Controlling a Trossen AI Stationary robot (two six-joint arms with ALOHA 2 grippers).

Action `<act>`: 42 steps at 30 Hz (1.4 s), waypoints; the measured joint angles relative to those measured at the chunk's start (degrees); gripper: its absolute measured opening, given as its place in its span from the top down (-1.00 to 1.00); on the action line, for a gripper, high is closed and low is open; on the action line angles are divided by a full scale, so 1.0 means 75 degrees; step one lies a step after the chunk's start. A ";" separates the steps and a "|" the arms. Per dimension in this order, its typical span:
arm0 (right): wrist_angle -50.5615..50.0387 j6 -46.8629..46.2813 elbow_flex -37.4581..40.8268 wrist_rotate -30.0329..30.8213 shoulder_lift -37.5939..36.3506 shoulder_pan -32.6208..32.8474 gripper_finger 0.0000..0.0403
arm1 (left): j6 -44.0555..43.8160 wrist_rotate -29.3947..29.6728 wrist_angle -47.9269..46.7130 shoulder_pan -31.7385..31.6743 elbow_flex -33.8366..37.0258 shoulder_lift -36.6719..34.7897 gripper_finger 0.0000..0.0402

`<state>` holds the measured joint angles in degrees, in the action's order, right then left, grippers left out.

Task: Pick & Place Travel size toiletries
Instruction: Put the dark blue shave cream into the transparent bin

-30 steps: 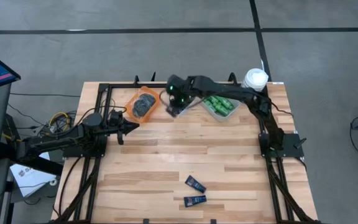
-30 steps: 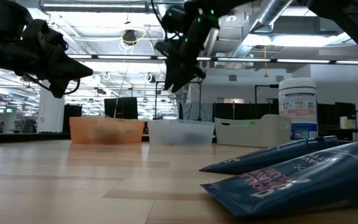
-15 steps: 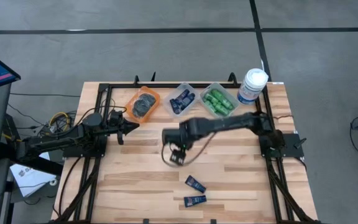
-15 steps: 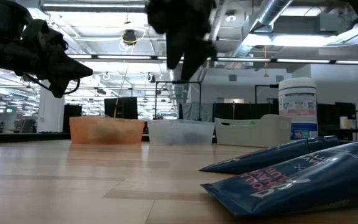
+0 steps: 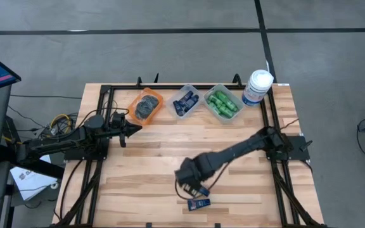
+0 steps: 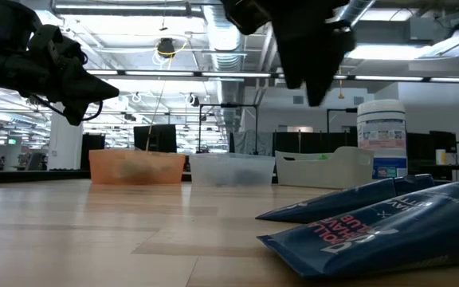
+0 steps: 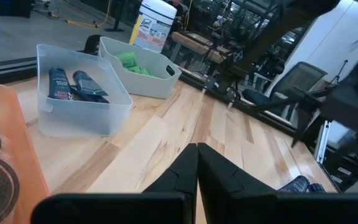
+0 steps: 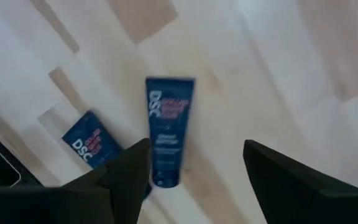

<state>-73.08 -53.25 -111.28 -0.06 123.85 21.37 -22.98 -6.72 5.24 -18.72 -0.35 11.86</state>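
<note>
Two dark navy flat tubes lie flat on the wooden table near its near edge. One tube shows between my right fingers, and the other tube lies beside it. My right gripper hovers open above them, touching nothing. More navy tubes fill the middle clear bin, green mini bottles the right bin, and grey round tins the orange bin. My left gripper waits shut at the table's left side.
The three bins stand in a row along the far edge, with a large white jar at the far right corner. Black frame rails run along the table's sides. Bare wood lies between the bins and the two tubes.
My right gripper has swung from above the middle clear bin at the far edge, across the table toward the near edge, and has come down over the two navy tubes. The tubes have not moved.
</note>
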 joint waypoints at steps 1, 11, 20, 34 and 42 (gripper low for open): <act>0.0107 -0.0212 0.0088 0.0000 0.0006 0.0124 -0.22 | 0.0000 0.0000 0.0006 0.0000 -0.0001 0.0000 0.98; 0.1071 -0.1605 0.0825 -0.0273 0.0020 0.1115 -0.22 | 0.0000 0.0000 0.0058 0.0000 0.0002 0.0003 0.98; 0.1704 -0.1507 0.1700 -0.0275 0.0026 0.1185 -0.22 | 0.0003 0.0000 0.0122 0.0002 -0.0001 0.0006 0.98; 0.2420 -0.1094 0.2801 -0.0419 0.0019 0.1127 -0.19 | 0.0003 0.0000 0.0172 0.0000 0.0000 0.0006 0.98; 0.2665 -0.0727 0.2989 -0.0414 -0.0026 0.1041 -0.03 | 0.0003 0.0000 0.0175 0.0003 0.0002 0.0006 0.98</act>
<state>-53.09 -58.71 -88.86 -3.16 123.66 29.18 -22.96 -6.72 6.55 -18.70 -0.34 11.90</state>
